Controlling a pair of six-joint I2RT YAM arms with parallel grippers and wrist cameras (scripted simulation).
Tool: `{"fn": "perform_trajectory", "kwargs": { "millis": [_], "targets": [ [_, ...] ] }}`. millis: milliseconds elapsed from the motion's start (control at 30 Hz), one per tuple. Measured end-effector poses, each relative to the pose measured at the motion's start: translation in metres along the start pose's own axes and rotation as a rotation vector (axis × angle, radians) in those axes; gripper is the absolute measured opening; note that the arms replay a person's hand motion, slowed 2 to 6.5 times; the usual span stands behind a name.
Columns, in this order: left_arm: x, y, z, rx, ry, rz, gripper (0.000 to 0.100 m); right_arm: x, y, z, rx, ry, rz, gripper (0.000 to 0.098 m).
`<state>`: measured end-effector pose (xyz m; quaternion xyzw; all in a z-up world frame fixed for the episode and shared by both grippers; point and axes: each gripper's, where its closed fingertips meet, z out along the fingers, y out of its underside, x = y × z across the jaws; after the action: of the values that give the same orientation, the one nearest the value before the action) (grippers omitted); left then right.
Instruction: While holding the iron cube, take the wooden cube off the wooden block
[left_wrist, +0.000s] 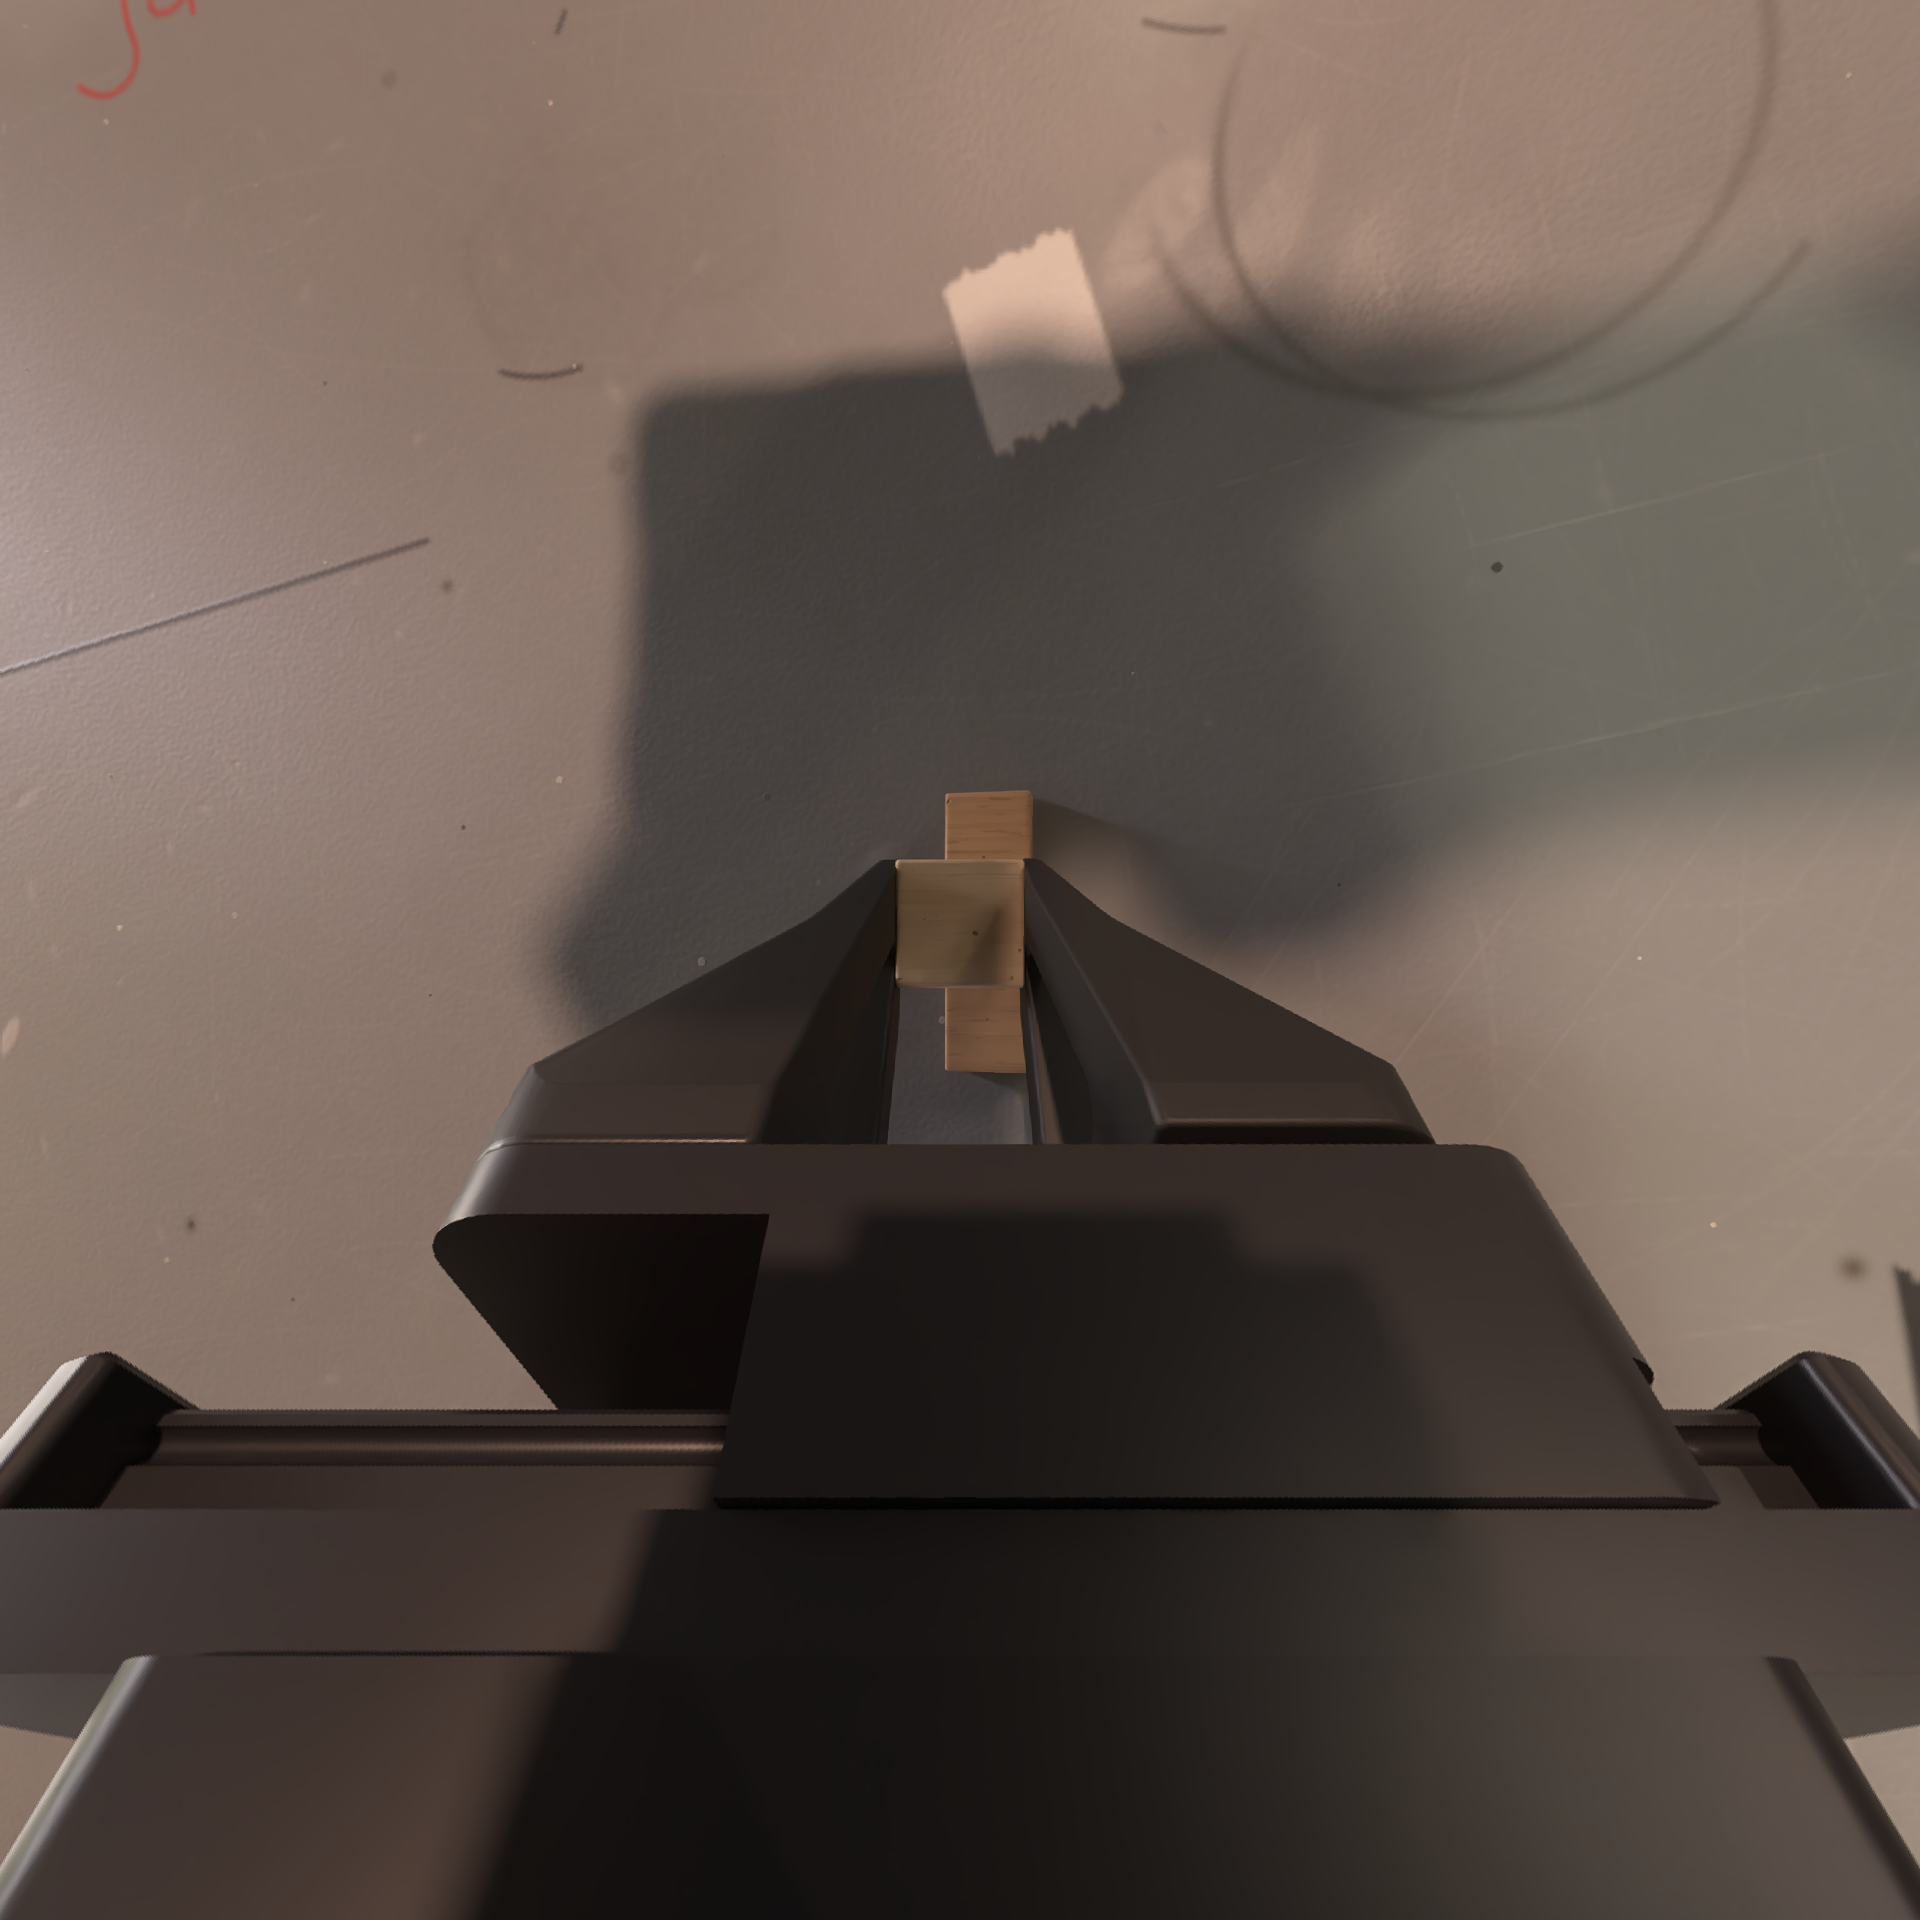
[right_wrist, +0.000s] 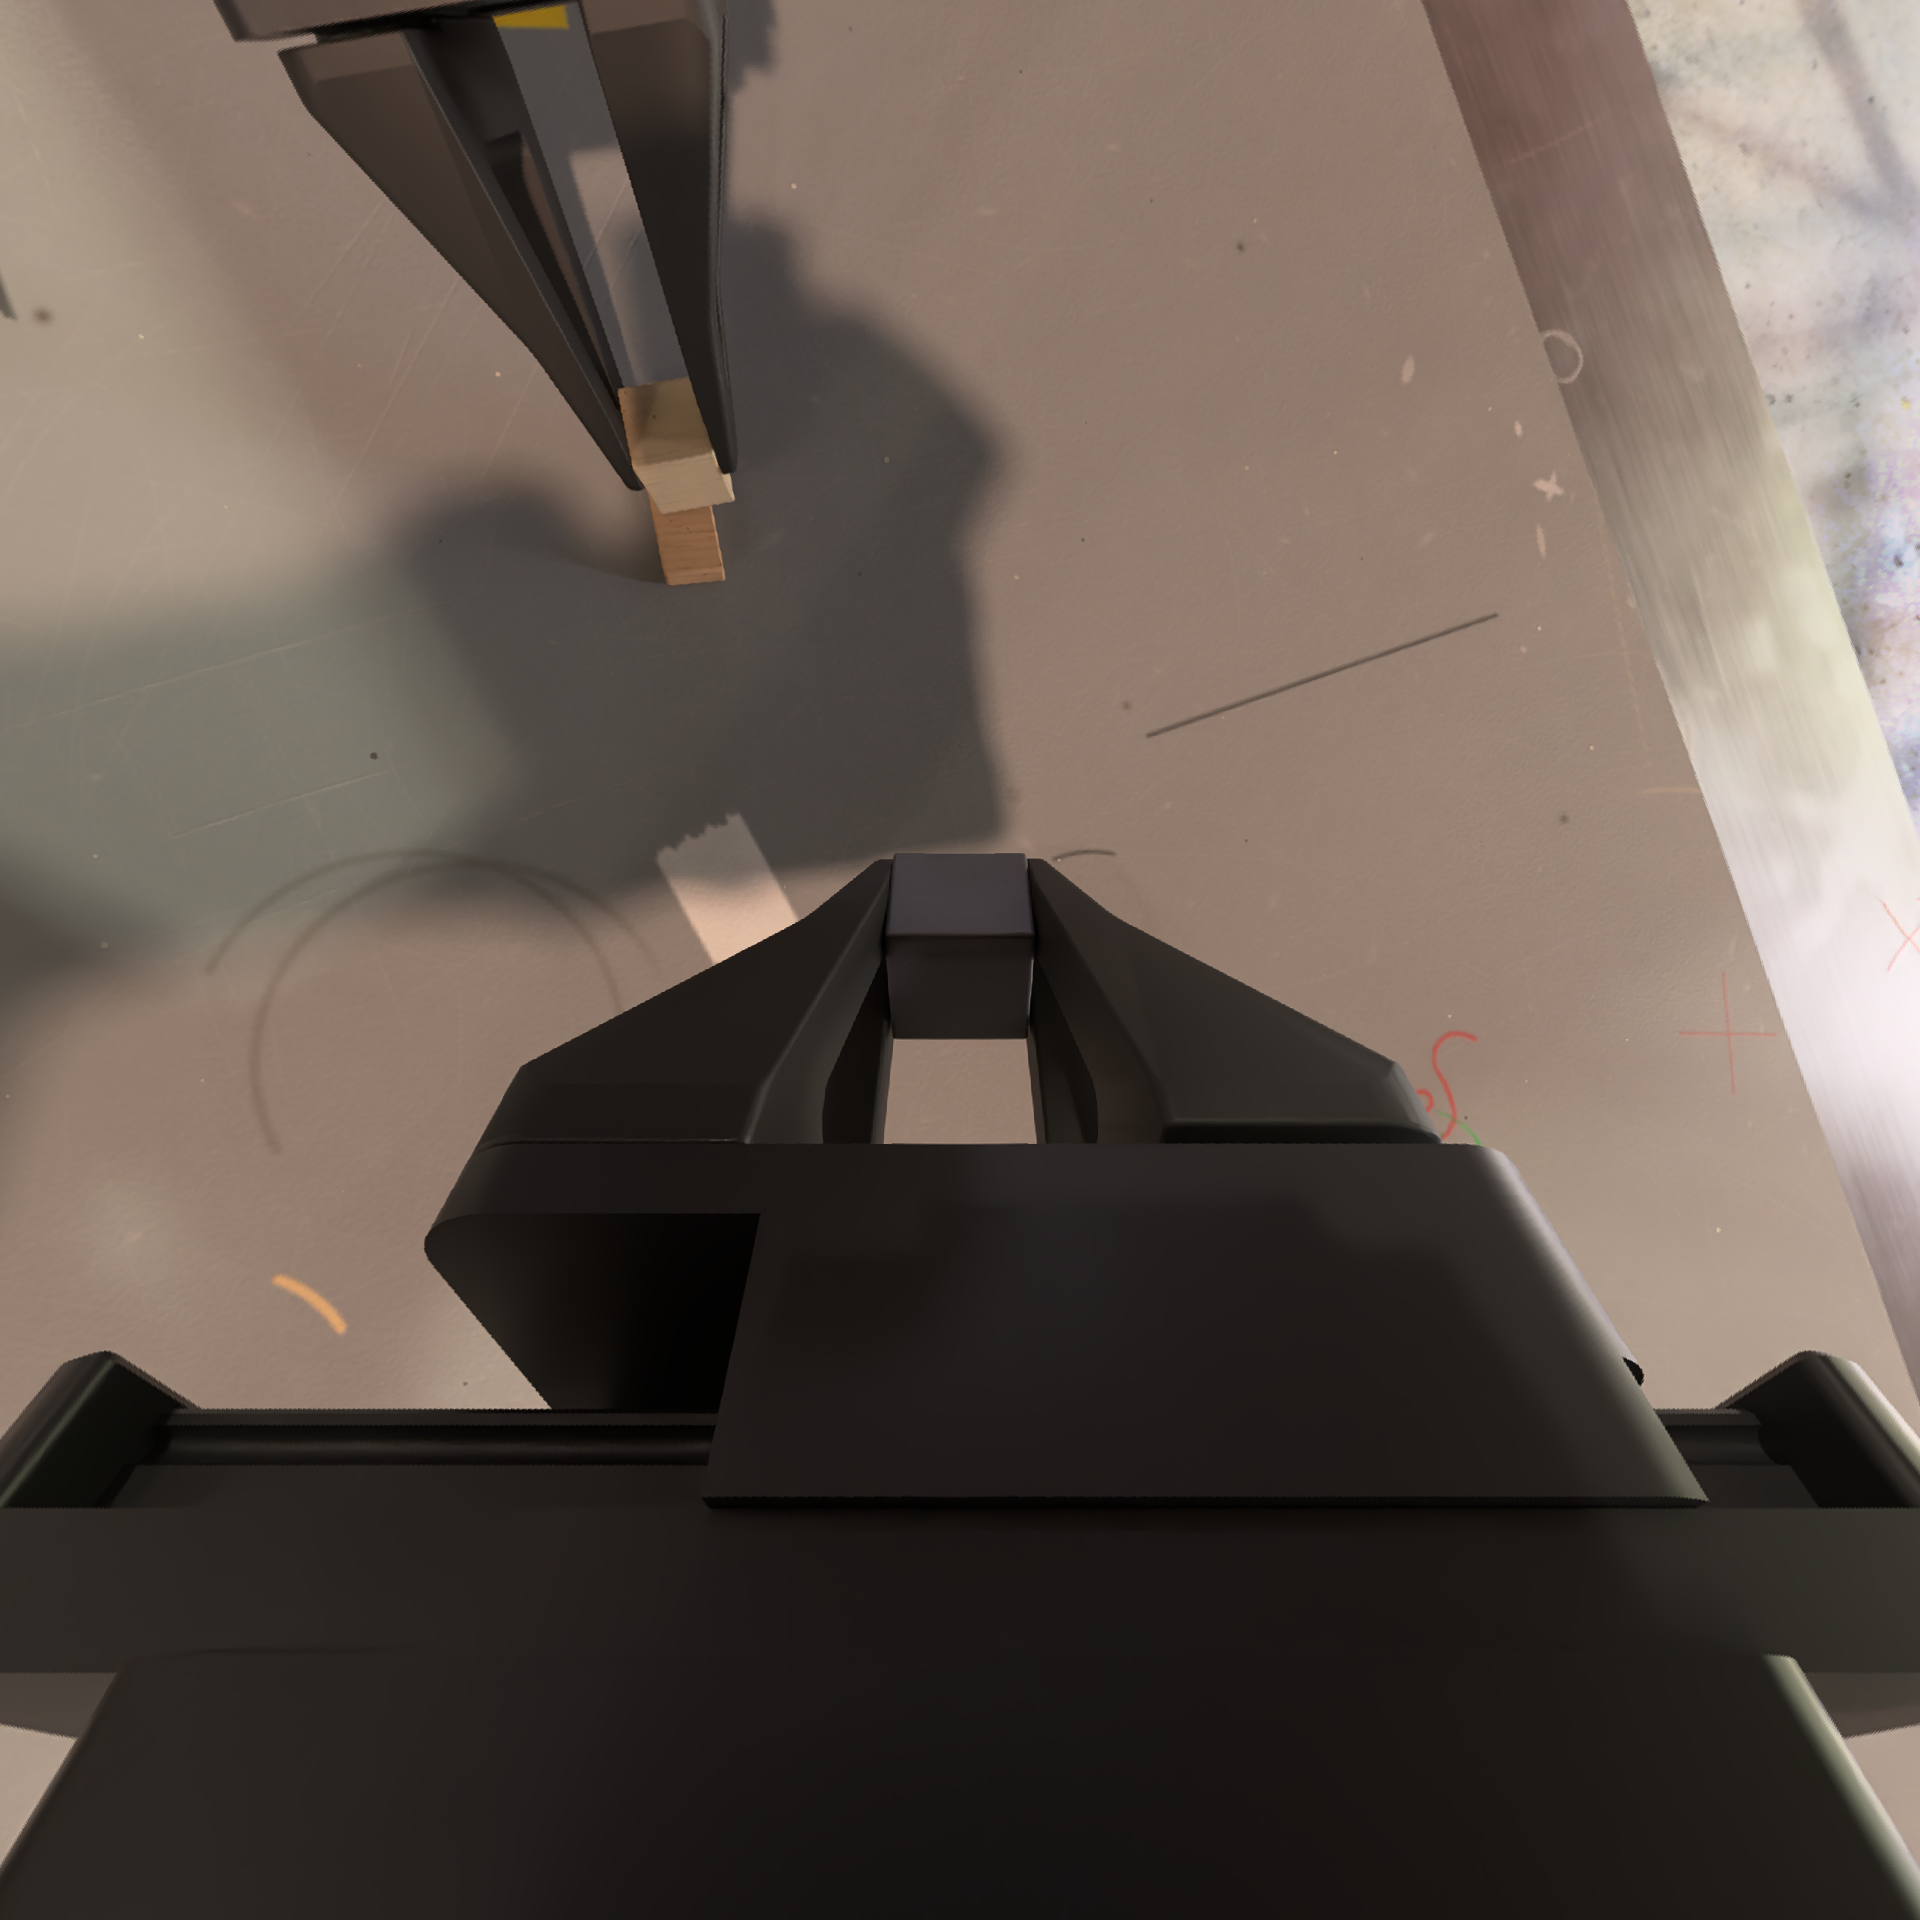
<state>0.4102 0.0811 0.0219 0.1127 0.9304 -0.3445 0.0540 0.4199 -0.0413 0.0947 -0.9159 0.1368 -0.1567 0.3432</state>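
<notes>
My left gripper (left_wrist: 960, 883) is shut on the pale wooden cube (left_wrist: 956, 925). The longer wooden block (left_wrist: 987, 826) lies on the table below it, showing beyond the cube and again between my fingers. In the right wrist view the left gripper (right_wrist: 681, 457) holds the wooden cube (right_wrist: 675, 457) right above the wooden block (right_wrist: 691, 545); I cannot tell whether they touch. My right gripper (right_wrist: 958, 883) is shut on the dark iron cube (right_wrist: 958, 940) and holds it above the table, apart from the left gripper.
A strip of pale tape (left_wrist: 1032, 338) lies on the beige table, also in the right wrist view (right_wrist: 722, 883). The table's metal edge (right_wrist: 1683, 520) runs down the right side. Faint ring marks (left_wrist: 1496, 208) and scratches mark the surface.
</notes>
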Motion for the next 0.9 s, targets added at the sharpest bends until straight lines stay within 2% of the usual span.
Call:
{"fn": "perform_trajectory", "kwargs": {
  "millis": [467,900],
  "targets": [
    [-0.013,0.008,-0.019,0.031,-0.043,-0.050,0.019,-0.002,0.006,0.001,0.023,0.007,0.033,0.0201],
    [-0.017,0.014,-0.016,0.001,-0.048,-0.054,0.019,0.001,0.017,-0.007,0.052,0.027,0.072,0.0201]
  ]
}}
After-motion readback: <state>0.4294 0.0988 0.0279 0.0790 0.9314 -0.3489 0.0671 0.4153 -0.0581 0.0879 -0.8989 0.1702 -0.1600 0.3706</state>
